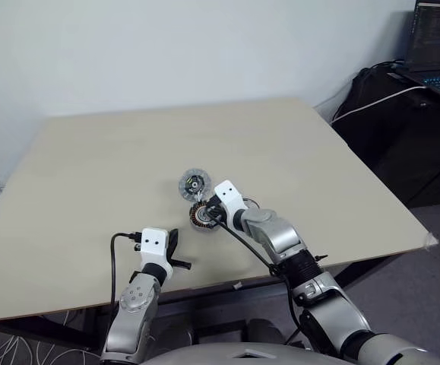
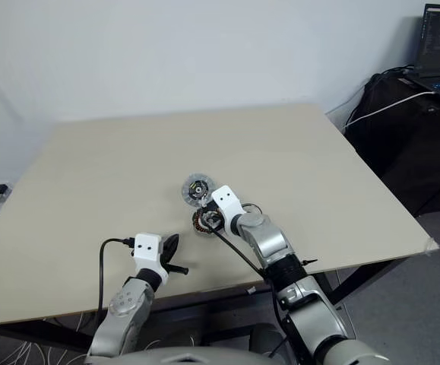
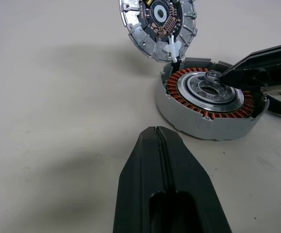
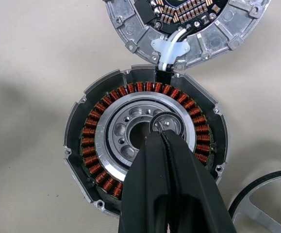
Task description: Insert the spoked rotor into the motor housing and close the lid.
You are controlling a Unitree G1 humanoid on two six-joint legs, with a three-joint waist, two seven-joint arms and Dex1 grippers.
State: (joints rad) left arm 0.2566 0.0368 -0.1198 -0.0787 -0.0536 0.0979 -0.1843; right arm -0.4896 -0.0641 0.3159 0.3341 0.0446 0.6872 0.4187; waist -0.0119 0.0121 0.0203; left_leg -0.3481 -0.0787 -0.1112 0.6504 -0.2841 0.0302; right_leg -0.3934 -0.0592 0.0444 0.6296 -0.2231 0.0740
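Beige laminate table (image 1: 90,175) carries the round grey metal motor housing (image 4: 82,126) near its front middle. Inside the housing, a ring of copper-wound coils (image 4: 94,124) circles a silver hub with round holes. The round silver lid (image 4: 227,39) lies open just behind the housing, its underside up, with a dark circuit board and copper contacts in its centre; a white cable fitting (image 4: 169,48) joins lid and housing at the shared edge.

Right end effector (image 4: 162,133): black fingers pressed together, tips down in the middle of the hub, next to a small dark ring (image 4: 156,120) there. Whether the tips pinch that ring, cannot tell.

Spoked rotor (image 4: 256,204): a dark rim and a silver spoke show on the table just beside the housing, on the robot's right; not in the housing.

Left end effector (image 3: 157,133): fingers pressed together, holding nothing, near the table's front edge, apart from the housing and aimed toward it.
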